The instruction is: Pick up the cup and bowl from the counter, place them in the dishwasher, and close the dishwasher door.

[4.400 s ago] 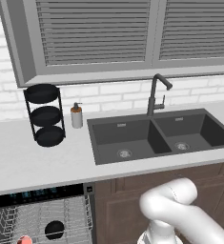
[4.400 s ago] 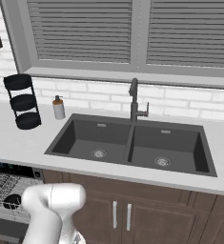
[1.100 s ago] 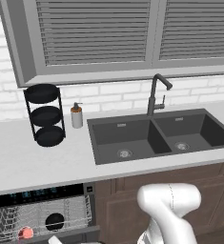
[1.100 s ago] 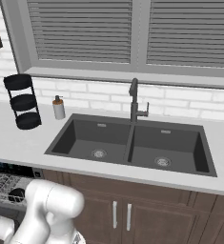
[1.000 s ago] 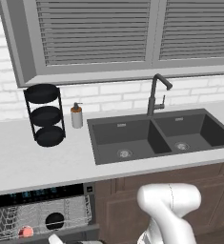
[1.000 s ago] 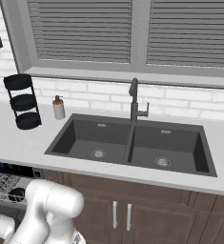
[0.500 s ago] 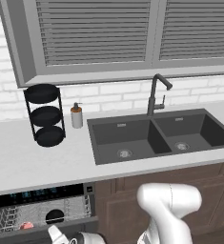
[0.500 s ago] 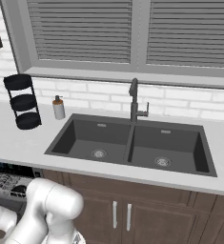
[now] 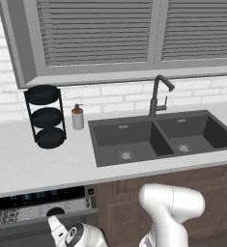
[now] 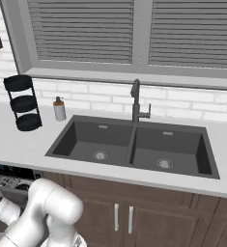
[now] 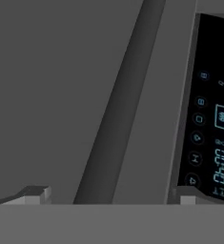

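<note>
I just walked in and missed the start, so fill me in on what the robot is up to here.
The robot's arm is reaching low, below the counter, working at the dishwasher. The hand view looks straight onto the dishwasher door, with its bar handle running between the gripper fingertips and the lit control strip beside it. The door looks almost shut, with a sliver of wire rack and a dark round shape, possibly the bowl, showing above it.

The dishwasher [image 9: 37, 200] sits under the counter [image 9: 33, 166], left of the sink [image 9: 158, 137].
</note>
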Available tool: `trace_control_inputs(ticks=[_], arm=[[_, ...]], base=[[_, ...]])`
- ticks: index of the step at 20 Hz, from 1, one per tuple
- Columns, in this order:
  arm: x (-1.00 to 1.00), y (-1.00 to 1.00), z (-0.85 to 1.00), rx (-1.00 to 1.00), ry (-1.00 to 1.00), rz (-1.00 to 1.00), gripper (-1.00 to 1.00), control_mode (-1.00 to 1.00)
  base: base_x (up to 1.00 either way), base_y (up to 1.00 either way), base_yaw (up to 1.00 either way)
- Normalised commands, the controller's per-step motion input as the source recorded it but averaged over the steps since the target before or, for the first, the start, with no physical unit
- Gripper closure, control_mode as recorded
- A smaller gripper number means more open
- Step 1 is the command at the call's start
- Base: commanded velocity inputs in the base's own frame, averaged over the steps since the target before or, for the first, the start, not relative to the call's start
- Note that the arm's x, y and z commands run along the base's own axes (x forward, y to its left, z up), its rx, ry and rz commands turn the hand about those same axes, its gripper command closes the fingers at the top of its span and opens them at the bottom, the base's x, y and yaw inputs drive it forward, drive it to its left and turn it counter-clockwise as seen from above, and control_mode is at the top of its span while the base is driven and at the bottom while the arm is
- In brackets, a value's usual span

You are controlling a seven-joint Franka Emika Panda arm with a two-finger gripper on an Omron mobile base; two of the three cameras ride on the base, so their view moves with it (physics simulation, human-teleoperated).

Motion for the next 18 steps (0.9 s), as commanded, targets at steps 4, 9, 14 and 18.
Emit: trace_control_inputs(ticks=[4,9,14,18], arm=[[0.72,-0.33,0.0,0.0,0.0,0.0,-1.0,-1.0],[0.74,-0.39,0.07,0.0,-0.02,0.0,-1.0,-1.0],[0.73,-0.41,0.13,0.0,-0.08,0.0,-1.0,-1.0],[0.84,-0.33,0.04,0.0,-0.08,0.0,-1.0,-1.0]], base=[[0.0,0.0,0.0],[0.0,0.0,0.0],[0.0,0.0,0.0],[0.0,0.0,0.0]])
